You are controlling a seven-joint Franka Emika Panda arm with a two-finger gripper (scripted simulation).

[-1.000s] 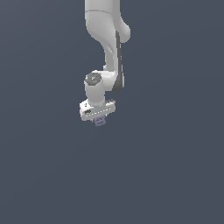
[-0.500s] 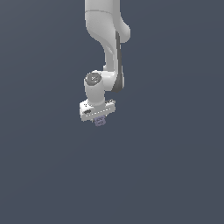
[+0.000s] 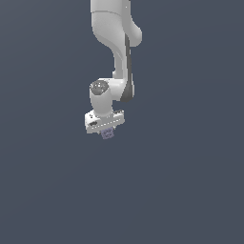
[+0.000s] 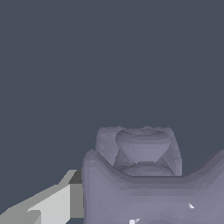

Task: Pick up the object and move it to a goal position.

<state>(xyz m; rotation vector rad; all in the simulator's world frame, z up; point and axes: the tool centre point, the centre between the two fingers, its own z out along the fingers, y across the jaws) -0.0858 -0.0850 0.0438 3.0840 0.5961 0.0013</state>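
The object (image 3: 108,134) is a tiny pale lavender-grey blocky item. In the exterior view it sits right under the white gripper (image 3: 106,130), held between the fingers, against the plain dark grey surface (image 3: 181,181). The gripper is shut on it. In the wrist view the object (image 4: 144,175) fills the lower part of the picture, lumpy with a hollow in its upper block. One white finger (image 4: 52,203) shows beside it; the other finger is hidden by the object.
The white arm (image 3: 114,43) reaches down from the top of the exterior view. Nothing else shows on the dark grey ground in either view.
The gripper with the object has come down very slightly and shifted a little toward the exterior view's left. The hold has not changed.
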